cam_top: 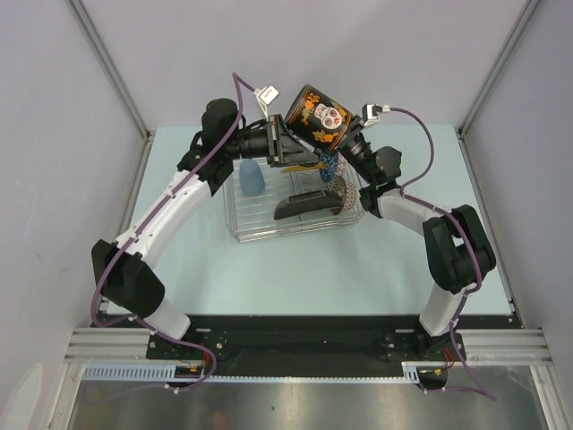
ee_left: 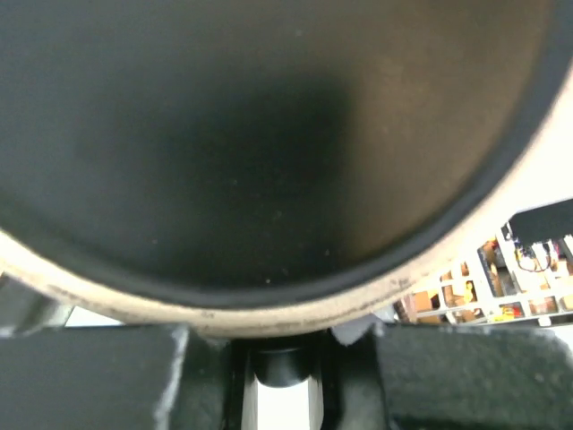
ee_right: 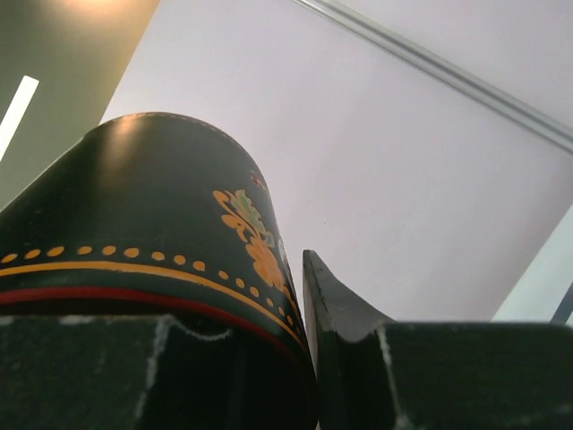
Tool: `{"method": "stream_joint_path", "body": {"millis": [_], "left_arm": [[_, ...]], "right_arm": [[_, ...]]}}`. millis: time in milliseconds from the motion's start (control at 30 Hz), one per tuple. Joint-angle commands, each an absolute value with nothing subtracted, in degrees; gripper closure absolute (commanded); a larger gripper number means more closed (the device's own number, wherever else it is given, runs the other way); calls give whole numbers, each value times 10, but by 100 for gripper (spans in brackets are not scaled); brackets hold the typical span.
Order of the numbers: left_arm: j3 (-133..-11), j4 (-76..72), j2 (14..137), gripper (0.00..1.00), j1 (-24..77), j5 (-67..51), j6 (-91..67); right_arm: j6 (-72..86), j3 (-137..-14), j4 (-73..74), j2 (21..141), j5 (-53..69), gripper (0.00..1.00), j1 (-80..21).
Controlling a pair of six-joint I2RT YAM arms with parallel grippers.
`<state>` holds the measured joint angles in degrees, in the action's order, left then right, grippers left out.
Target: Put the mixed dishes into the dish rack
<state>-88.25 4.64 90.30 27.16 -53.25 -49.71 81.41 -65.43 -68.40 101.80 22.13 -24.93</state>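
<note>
Round black floral cup (ee_right: pixel 152 206) — smooth glossy glaze, orange painted trim. Its rim at 6 o'clock in the left wrist view is bare, rough, beige. Dish rack (cam_top: pixel 269 231) — thin shiny metal wire. Fingers (ee_right: pixel 448 376) of the right gripper (ee_right: pixel 300 305) are matt, grainy black.

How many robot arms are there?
2. The left arm bends in from the left, the right arm from the right; both hold the round black floral cup above the dish rack.

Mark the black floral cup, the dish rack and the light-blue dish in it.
black floral cup (cam_top: pixel 320 115), top external view, on its painted face.
dish rack (cam_top: pixel 269 226), top external view, on the near wire wall.
light-blue dish (cam_top: pixel 252 179), top external view, on the middle of its side.
</note>
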Motion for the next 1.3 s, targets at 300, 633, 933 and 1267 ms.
{"method": "stream_joint_path", "body": {"millis": [300,633,933,1267], "left_arm": [[-918,-5,895,100,282,-567,-442],[-891,-58,885,100,194,-606,-467],[-839,-57,860,100,122,-606,-452],[-819,-89,841,100,56,-617,-475]], "right_arm": [[746,-679,-663,995,385,91,-324],[733,-679,-629,988,387,43,-309],[714,-679,-609,975,398,19,-297],[658,-654,-502,924,436,0,-253]]}}
